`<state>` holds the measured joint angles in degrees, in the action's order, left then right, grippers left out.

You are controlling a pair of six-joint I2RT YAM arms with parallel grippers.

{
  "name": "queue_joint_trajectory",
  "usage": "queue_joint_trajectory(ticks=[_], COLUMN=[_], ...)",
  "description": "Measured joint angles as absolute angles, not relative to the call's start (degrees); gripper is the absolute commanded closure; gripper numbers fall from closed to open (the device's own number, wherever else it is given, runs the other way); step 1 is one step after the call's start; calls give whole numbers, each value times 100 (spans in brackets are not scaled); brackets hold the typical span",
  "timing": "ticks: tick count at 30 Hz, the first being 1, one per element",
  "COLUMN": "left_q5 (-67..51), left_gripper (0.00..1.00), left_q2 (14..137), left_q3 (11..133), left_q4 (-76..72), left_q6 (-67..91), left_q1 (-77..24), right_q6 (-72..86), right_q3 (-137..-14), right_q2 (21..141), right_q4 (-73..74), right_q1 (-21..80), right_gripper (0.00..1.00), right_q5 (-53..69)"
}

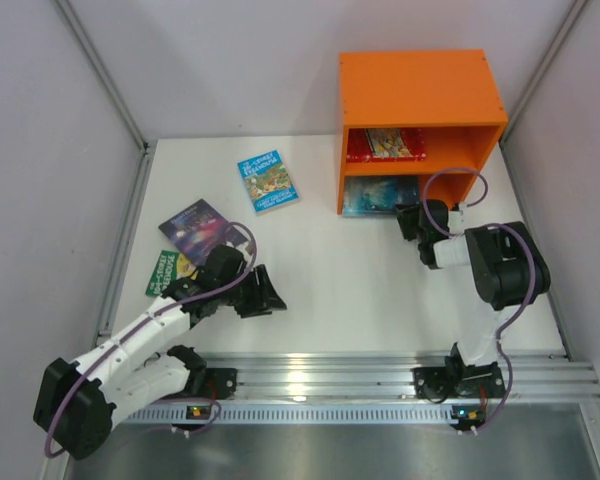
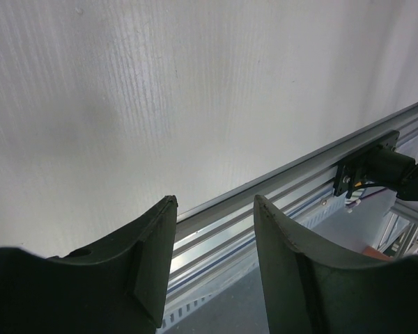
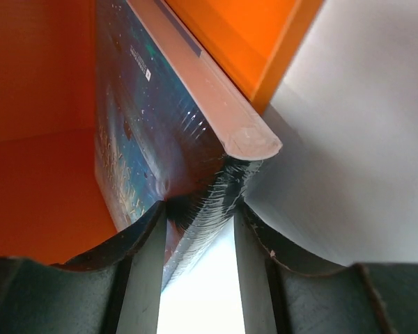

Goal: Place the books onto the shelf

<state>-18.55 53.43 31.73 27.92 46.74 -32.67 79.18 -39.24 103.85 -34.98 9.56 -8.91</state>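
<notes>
The right gripper [image 3: 198,216] is at the open front of the orange shelf [image 1: 420,85]. Its fingers stand on both sides of the near edge of the teal-blue book [image 3: 136,132], which is already partly inside the lower compartment. One finger seems to touch the cover, and the other the wrapped edge, so the book looks clamped. The left gripper [image 2: 214,209] hangs over the bare table [image 1: 350,290] with its jaws apart and nothing between them.

The red-bordered book [image 1: 383,144] is in the upper compartment. The light-blue illustrated book [image 1: 268,181], the dark purple starry book [image 1: 195,225] and the green book [image 1: 163,272] lie on the table, well apart from the shelf.

In my judgement, the glossy plastic wrap can make the teal-blue book slip between the fingers. A push that is not straight may jam it against the compartment wall, or move the whole shelf backwards.

How deep the book sits, and whether it lies flat or leans, is not clear. The left arm covers part of the green book. The book titles are too small to read.
</notes>
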Motion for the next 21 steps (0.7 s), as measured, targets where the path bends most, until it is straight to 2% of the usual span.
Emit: queue_joint_trajectory(ticks=[4, 9, 12, 13, 16, 18, 21], left_q5=[-1855, -1857, -1859, -1859, -1857, -1857, -1857], left_gripper=[47, 48, 48, 48, 48, 48, 48], left_q2=[5441, 5542, 5564, 5566, 5564, 5561, 5561], left_q3=[3173, 3173, 3173, 3173, 3173, 3173, 3173], left_q4=[2783, 2766, 2740, 2740, 2740, 2740, 2738], left_q6=[4663, 4654, 4654, 4654, 4654, 4657, 4657], left_q1=[-3267, -3267, -3267, -3267, -3267, -3267, -3267], right_q6=[7612, 7459, 7463, 7463, 7452, 7459, 7465], right_q3=[-3994, -4027, -4036, -4069, -4128, -4128, -4128], right_q2=[10481, 10573, 10634, 10661, 10691, 10691, 10650], right_q4=[-3627, -3804, -3896, -3905, -3894, -3879, -3787], right_q1=[856, 808, 786, 770, 760, 764, 775], right_gripper=[76, 76, 67, 60, 51, 47, 46], right_q5=[-648, -460, -384, -351, -301, -178, 12])
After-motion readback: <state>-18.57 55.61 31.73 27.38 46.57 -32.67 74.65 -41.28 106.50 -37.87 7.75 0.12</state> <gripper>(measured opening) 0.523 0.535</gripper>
